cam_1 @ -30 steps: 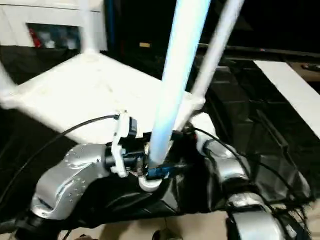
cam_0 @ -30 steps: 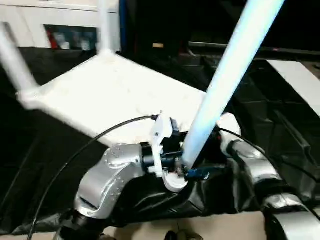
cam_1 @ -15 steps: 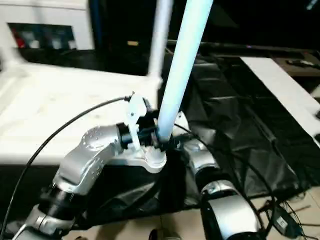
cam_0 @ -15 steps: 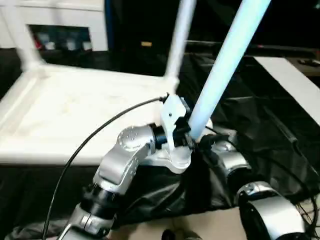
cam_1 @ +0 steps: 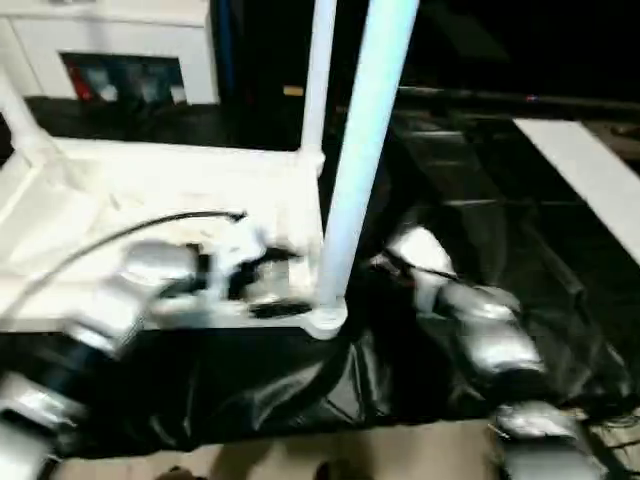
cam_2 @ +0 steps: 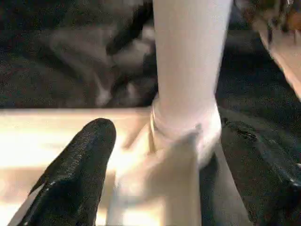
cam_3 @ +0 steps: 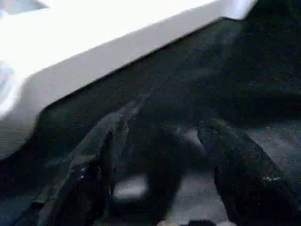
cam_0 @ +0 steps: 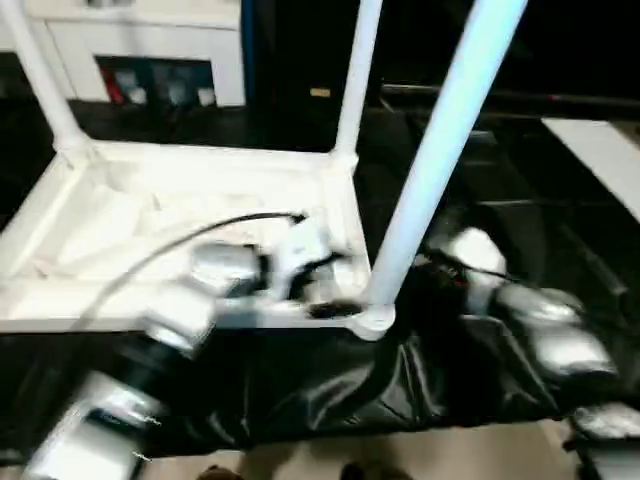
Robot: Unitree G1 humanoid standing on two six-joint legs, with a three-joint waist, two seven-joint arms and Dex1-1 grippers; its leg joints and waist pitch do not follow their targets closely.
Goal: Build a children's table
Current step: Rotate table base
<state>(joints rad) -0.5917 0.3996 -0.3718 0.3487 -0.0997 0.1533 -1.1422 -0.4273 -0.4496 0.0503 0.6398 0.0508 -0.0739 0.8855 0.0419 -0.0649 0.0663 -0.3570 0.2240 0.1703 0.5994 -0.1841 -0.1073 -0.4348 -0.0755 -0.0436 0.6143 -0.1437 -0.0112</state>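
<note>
Black sheeting (cam_0: 300, 390) covers the bench under your work, and on it the tabletop (cam_0: 150, 240) lies upside down, ribbed underside up, its long axis running from nine to three o'clock across the head view. You can count three legs standing in corner sockets, each pointing straight up: one at eleven o'clock (cam_0: 40, 80), one at twelve (cam_0: 357, 80), and the nearest leg (cam_0: 440, 150) rising from the socket (cam_0: 372, 320) at the near corner, around five o'clock of the top. A fourth leg cannot be made out.

Behind it, at eleven o'clock, stands a white cabinet (cam_0: 150, 50) with glass doors.

Your left gripper (cam_2: 188, 183) reaches over the tabletop's near rim, its fingers (cam_2: 75, 174) spread wide to either side of the nearest leg's base, with a gap showing on the one side you can judge. Your right gripper (cam_3: 162, 155) hangs at three o'clock of that leg, over the sheeting just off the tabletop's edge, jaws parted and empty.
</note>
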